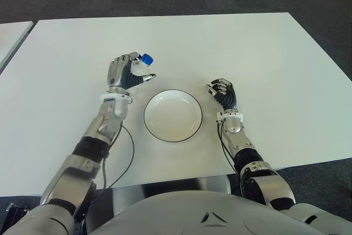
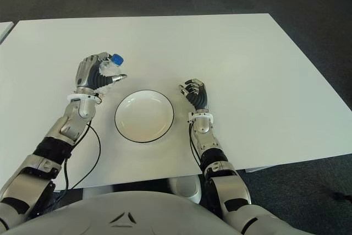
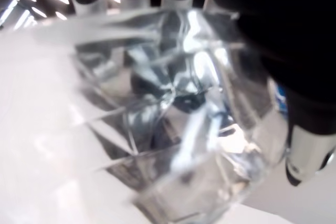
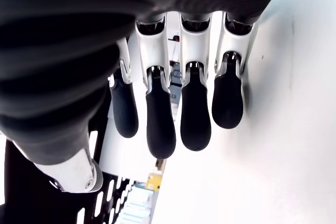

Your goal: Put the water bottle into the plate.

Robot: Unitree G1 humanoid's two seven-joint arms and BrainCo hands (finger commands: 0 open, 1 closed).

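Nearest, the plate: one, white with a dark rim, nothing in it, lying flat on the counter between the two hands. That puts it within short reach of either arm, so the drop needs only a sideways carry.

Right hand: just beside the plate on its right side, fingers curled inward and holding nothing. Idle, by the look of it.

Left hand: beyond the plate's left edge, fingers clenched around the water bottle. One bottle, clear plastic, blue cap poking out past the fingers, pointing away from the robot. The left wrist view is filled with crinkled clear plastic, which confirms the grip. The bottle is not yet over the plate.

Count: one plate, one bottle, two hands.
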